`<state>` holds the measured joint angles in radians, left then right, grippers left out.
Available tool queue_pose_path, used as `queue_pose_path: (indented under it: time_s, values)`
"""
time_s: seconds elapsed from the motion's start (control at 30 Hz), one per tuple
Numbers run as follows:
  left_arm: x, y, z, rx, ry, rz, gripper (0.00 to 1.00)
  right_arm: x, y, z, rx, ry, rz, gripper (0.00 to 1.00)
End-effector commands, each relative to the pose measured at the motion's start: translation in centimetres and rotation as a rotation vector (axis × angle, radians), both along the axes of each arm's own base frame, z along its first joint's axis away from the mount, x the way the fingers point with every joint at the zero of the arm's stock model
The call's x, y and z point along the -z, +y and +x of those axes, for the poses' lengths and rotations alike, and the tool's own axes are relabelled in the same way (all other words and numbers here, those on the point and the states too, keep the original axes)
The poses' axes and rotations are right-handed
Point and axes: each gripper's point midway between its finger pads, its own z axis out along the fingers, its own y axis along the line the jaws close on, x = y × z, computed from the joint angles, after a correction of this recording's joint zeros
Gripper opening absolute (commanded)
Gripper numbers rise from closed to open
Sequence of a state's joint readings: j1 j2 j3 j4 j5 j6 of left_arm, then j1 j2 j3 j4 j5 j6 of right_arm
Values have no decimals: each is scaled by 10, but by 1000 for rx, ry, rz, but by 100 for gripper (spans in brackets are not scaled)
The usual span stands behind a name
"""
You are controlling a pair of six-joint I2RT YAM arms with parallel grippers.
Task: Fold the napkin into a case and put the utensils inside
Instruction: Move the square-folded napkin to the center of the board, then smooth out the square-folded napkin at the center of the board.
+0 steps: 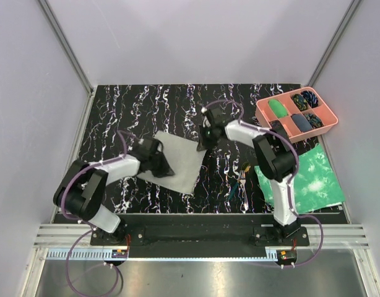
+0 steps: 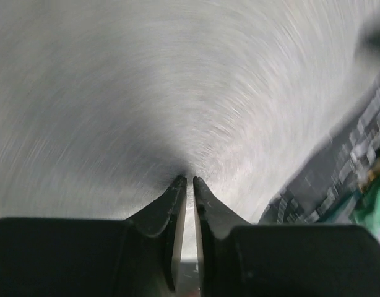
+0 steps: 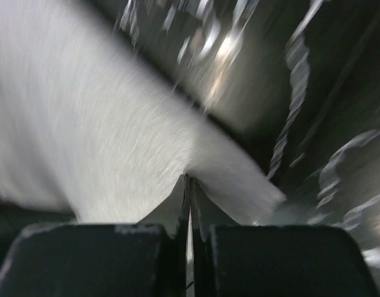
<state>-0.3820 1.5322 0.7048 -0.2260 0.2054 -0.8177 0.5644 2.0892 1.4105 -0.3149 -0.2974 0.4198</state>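
Napkin (image 1: 184, 164), a plain grey cloth, lies spread on the black marbled worktop (image 1: 116, 111) between the two sets of jaws. The right jaws are clenched on one corner, with cloth spilling to either side of their tips. The left jaws, narrowed to a thin slit, are down on the cloth toward its middle. Thin, light and limp by the look of it, the napkin will likely sag and wrinkle wherever it is not held. Corners and hems are therefore the places to grip, with both ends moved together to keep a fold line straight. Utensils (image 1: 242, 180) lie on the worktop to the outer side of the right jaws, well apart from the cloth, beside a green mottled sheet (image 1: 307, 179), with a pink tray (image 1: 259, 111) beyond
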Motion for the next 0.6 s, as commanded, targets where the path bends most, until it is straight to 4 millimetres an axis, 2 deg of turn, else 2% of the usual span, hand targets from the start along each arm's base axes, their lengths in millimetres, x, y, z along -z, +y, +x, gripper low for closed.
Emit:
queue_pose_path:
  time_s: [0.0,0.03,0.07,0.1,0.13,0.17,0.2,0.23,0.27,0.3,0.33,0.37,0.4,0.43,0.47,0.5,0.57]
  values:
    - [9,-62,-58,40,120,-102,18,-15,8,55,-90,-84,-62,0]
    - [-2,-75,-54,50,83,-145,19,-32,22,67,-99,-94,-23,0]
    - [-9,-82,-54,57,68,-166,22,-41,26,72,-87,-97,-7,0]
    - [-31,-90,-42,65,15,-196,24,-50,27,76,-70,-104,-5,0]
    - [-35,-82,-38,53,1,-149,26,-69,26,80,-44,-132,-3,0]
    - [-44,-75,-27,77,-50,-118,30,-79,26,80,-30,-139,12,0]
    - [-66,-76,-14,83,-107,-119,31,-98,25,78,-24,-164,27,1]
    - [-69,-69,-14,89,-105,-88,32,-98,17,72,0,-147,6,3]
    - [-78,-63,-4,105,-137,-77,32,-103,12,67,12,-143,-6,9]
    - [-83,-60,-3,110,-148,-71,32,-119,6,61,24,-161,-3,12]
    - [-83,-57,-7,121,-136,-69,32,-107,-2,46,32,-118,-29,14]
    - [-80,-53,-11,137,-138,-63,32,-106,-6,35,29,-102,-32,22]
    - [-82,-52,-15,148,-144,-69,32,-101,-15,14,21,-71,-41,27]
    - [-79,-50,-20,154,-133,-70,32,-99,-15,1,17,-53,-27,31]
    - [-67,-45,-29,156,-108,-60,32,-95,-17,-12,9,-33,-24,34]
    - [-65,-44,-34,161,-107,-68,32,-85,-22,-39,-5,4,-37,41]
    - [-56,-43,-47,195,-83,-84,32,-79,-26,-61,-3,19,-40,47]
